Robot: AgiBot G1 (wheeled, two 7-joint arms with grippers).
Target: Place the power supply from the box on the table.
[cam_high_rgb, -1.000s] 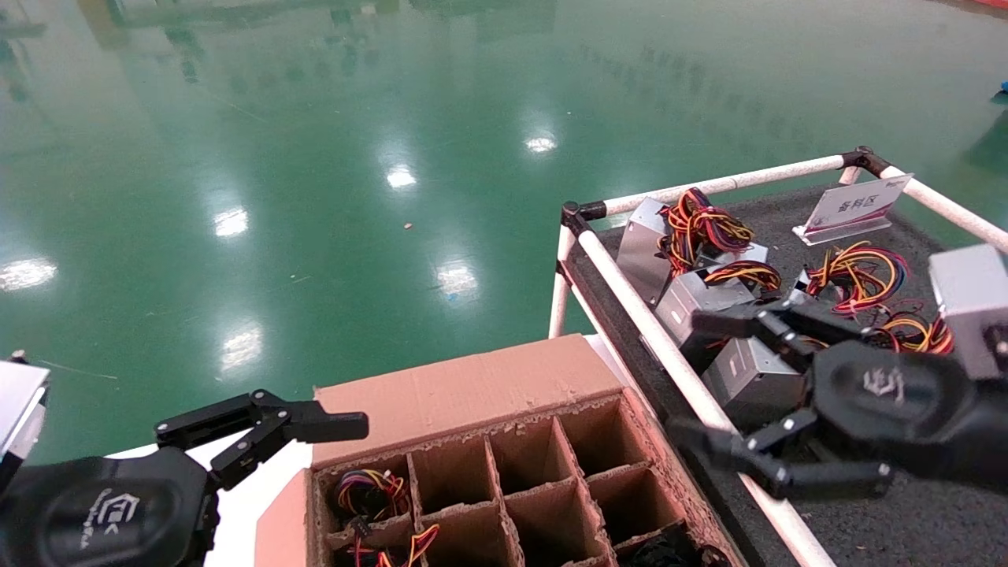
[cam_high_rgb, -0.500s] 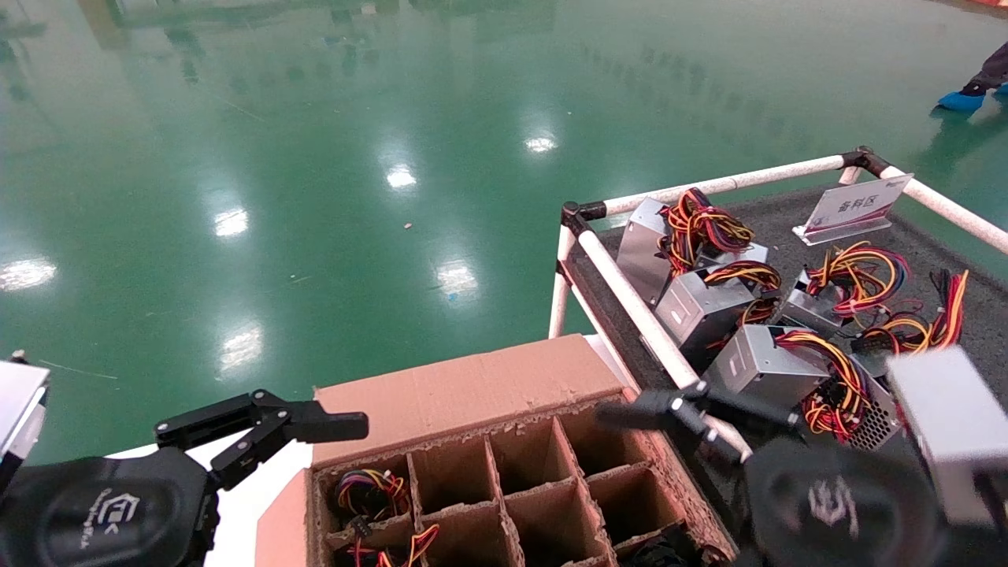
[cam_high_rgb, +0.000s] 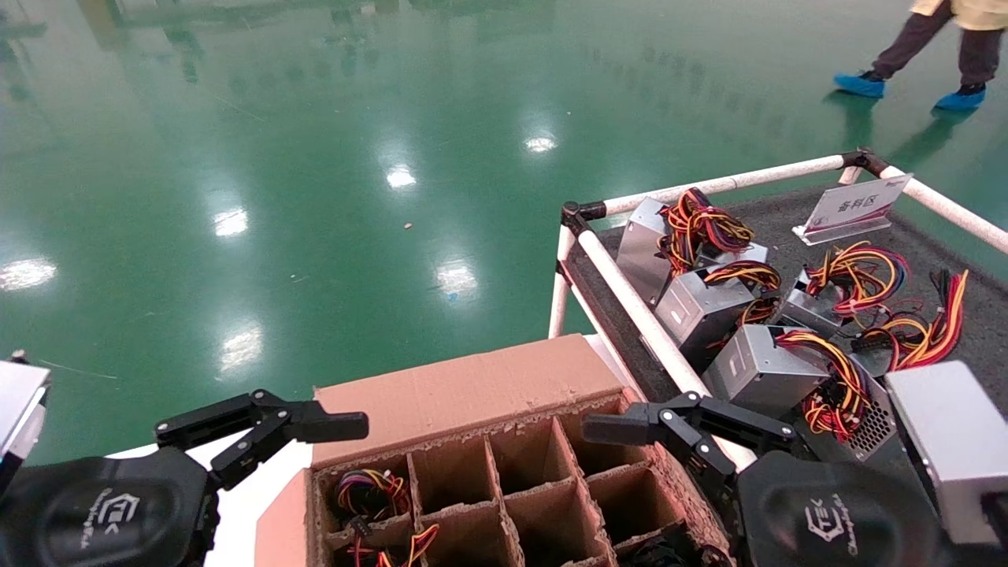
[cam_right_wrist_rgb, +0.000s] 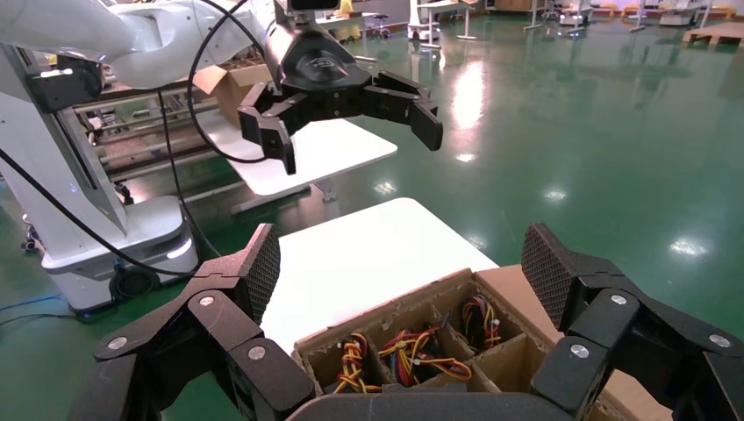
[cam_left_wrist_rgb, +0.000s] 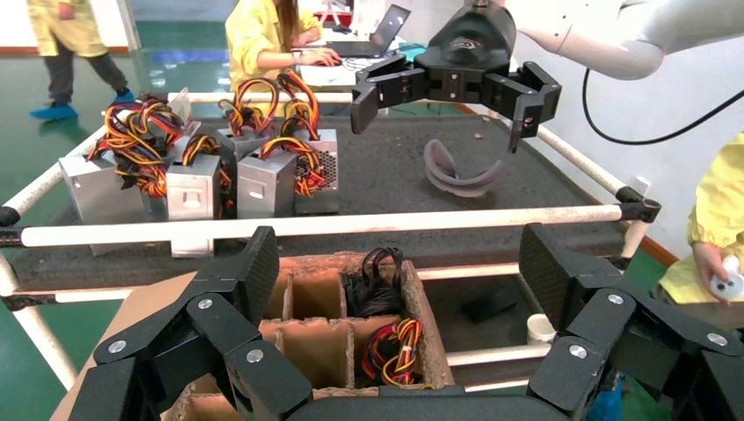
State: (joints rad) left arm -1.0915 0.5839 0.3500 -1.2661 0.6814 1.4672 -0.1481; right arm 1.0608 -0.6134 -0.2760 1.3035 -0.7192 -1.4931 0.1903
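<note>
Black right tool (cam_high_rgb: 630,441), wide open and empty, above the box (cam_high_rgb: 472,394); left tool (cam_high_rgb: 331,429) open.

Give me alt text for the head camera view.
The open right gripper hangs over the far right cells of the box, beside the table holding several power supplies with coloured wires. The open left gripper hangs left of the box.

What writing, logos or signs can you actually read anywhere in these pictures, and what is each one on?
Sign card standing at the table's far end: three dark characters, too small to read with certainty.
Left gripper housing: a white logo with lettering, too small to read.
Right gripper housing: a similar white logo and lettering, also unreadable.
Box and power supplies: no legible text.
</note>
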